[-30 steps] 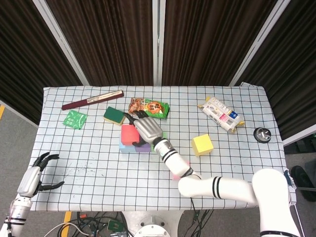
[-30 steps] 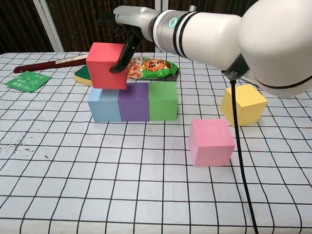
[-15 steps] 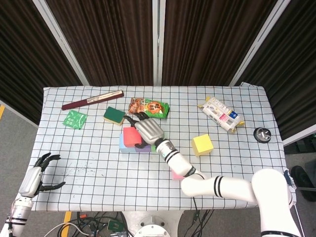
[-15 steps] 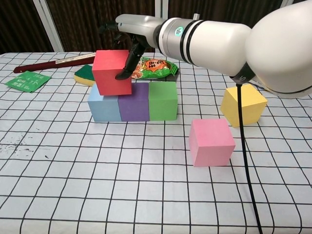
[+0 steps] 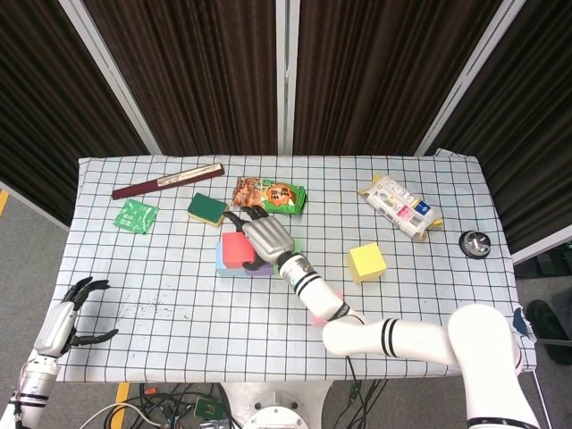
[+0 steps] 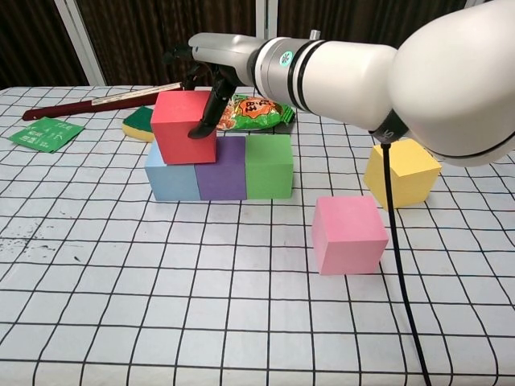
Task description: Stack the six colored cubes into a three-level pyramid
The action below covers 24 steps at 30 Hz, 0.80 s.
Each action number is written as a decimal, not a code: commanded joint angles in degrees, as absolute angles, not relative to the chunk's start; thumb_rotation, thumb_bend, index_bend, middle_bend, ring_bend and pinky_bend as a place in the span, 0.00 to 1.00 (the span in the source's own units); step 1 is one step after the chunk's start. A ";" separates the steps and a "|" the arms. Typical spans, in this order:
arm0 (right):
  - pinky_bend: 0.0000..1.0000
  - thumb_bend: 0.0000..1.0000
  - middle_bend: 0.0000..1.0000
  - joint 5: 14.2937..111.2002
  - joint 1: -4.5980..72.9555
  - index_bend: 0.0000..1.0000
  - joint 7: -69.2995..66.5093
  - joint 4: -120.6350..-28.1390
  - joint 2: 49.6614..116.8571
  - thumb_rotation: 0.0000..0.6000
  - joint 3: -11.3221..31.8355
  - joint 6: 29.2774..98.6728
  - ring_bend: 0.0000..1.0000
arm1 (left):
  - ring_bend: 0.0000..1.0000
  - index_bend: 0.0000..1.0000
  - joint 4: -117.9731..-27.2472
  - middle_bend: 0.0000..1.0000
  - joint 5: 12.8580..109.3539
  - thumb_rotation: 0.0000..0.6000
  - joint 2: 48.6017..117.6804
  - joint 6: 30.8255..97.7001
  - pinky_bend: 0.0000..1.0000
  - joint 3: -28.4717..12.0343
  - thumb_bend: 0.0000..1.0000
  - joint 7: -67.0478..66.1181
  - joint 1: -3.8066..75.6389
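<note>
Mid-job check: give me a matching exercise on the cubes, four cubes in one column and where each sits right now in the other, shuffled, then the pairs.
Cubes:
1. red cube
2. green cube
3. pink cube
4. yellow cube

Places:
A. alone on the cloth, nearest the chest camera
B. right end of the bottom row, beside the purple cube
C. on the second level, over the blue cube and purple cube, held by the right hand
D. alone on the cloth, far right

Pairs: 1-C, 2-B, 3-A, 4-D
</note>
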State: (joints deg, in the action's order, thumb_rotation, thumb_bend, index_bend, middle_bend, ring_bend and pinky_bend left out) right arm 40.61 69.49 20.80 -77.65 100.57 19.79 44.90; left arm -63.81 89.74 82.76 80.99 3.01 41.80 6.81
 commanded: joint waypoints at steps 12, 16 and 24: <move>0.00 0.18 0.41 37.97 70.67 0.00 22.02 -77.70 100.77 1.00 19.69 45.20 0.00 | 0.06 0.19 -63.31 0.22 89.96 1.00 82.83 81.07 0.09 3.05 0.00 42.93 6.82; 0.00 0.18 0.41 37.74 70.92 0.00 22.01 -77.28 100.85 1.00 19.54 44.93 0.00 | 0.06 0.19 -63.08 0.22 90.00 1.00 82.94 81.00 0.09 3.15 0.00 43.01 6.77; 0.00 0.18 0.41 37.54 71.36 0.00 21.51 -76.24 101.55 1.00 19.38 44.31 0.00 | 0.06 0.19 -62.76 0.22 89.92 1.00 83.06 80.91 0.09 3.10 0.00 43.10 6.76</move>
